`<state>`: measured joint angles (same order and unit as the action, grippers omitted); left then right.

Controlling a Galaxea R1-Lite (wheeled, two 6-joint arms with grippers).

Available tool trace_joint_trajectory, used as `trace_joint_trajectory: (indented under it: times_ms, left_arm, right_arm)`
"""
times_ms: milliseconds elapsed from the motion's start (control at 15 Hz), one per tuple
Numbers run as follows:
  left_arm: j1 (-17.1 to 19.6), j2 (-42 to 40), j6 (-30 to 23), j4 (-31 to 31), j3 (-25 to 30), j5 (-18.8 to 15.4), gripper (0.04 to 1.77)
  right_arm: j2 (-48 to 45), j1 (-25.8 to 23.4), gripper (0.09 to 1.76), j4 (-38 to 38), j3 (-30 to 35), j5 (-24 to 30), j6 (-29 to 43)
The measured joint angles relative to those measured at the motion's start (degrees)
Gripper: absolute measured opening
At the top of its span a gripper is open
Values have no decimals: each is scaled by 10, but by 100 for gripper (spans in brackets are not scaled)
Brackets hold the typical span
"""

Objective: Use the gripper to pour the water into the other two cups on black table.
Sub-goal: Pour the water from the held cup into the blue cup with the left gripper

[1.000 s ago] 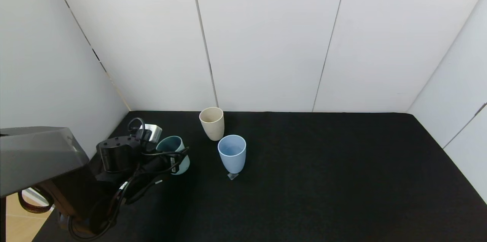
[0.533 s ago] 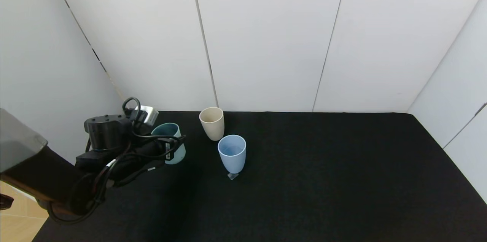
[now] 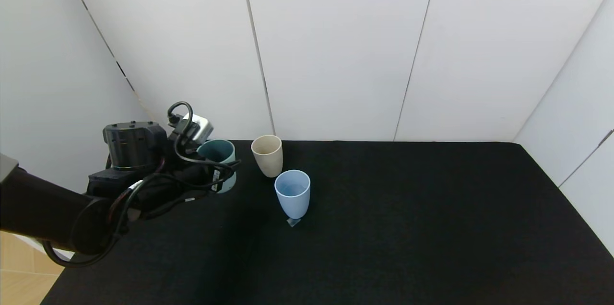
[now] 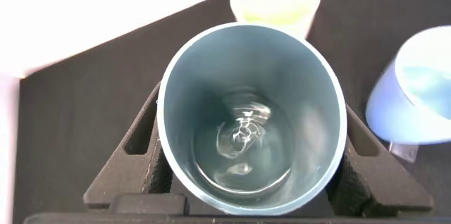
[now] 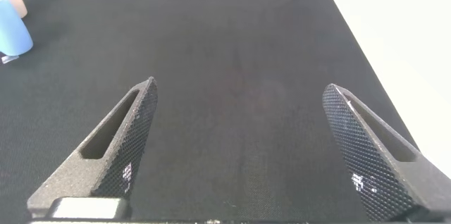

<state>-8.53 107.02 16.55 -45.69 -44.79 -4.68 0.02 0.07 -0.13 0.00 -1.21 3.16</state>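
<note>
My left gripper [image 3: 219,176] is shut on a wider teal-green cup [image 3: 218,151] and holds it upright above the black table [image 3: 407,209] at the far left. In the left wrist view the teal cup [image 4: 250,111] has water in its bottom and sits between my fingers [image 4: 144,171]. The beige cup [image 3: 267,155] stands upright just right of it near the back wall; it also shows in the left wrist view [image 4: 275,2]. The light blue cup [image 3: 292,193] stands in front of the beige one and shows in the left wrist view [image 4: 423,86]. My right gripper [image 5: 239,139] is open and empty over bare table.
White wall panels close the table at the back and both sides. A small clear piece [image 3: 293,221] lies at the light blue cup's foot. The table's right half is bare black cloth. The light blue cup [image 5: 14,30] shows far off in the right wrist view.
My left arm has lifted the teal-green cup off the table and carried it up and back, a little toward the beige cup. The other two cups have not moved.
</note>
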Motion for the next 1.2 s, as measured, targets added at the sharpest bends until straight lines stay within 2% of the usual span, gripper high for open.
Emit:
trace_joint_trajectory:
  times_ms: [267, 733, 1200]
  left_arm:
    - [-26, -3, 33, 42, -26, 6, 118]
    - [-75, 2, 100, 72, -36, 39, 118]
    - [-106, 9, 182, 92, -49, 95, 118]
  right_arm:
    - [0, 0, 171, 0, 0, 0, 0]
    - [0, 0, 171, 0, 0, 0, 0]
    - [0, 0, 171, 0, 0, 0, 0]
